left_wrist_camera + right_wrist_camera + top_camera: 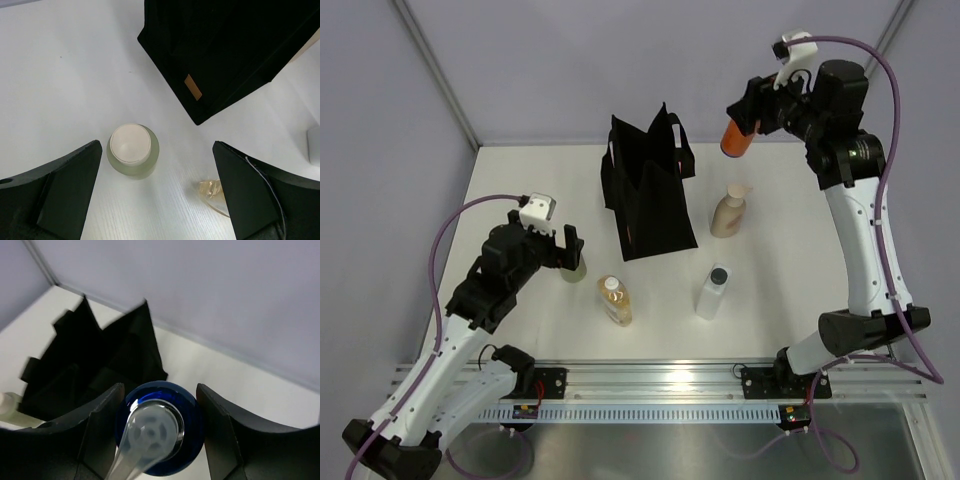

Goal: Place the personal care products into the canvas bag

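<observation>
On the left, my left arm (490, 290) hangs over the pale olive bottle (573, 268), which stands upright on the surface (520, 180). The left jaws are spread wide, one on each side of the cap, and touch nothing. I judge that this spread is there so the jaws can drop around the bottle and close on it. The wrist view puts the cap a little left of centre, so I would shift slightly before going down.

Just to the right, the amber bottle (615, 300) stands upright, near the bag's front corner. The black bag (645, 195) stands in the middle, mouth up, handles flopped outward. I cannot see inside it.

Right of the bag, the beige pump bottle (730, 212) and the clear bottle (712, 292) with its black cap wait on the surface, well apart from either arm.

Farthest right, my right arm (855, 220) is raised high. The right jaws are pinching the orange bottle (736, 137) at its blue top, so the body hangs below. It is in the air beyond the bag's right side, not yet over the mouth. Holding it that high should let it clear the handles on the way across.
</observation>
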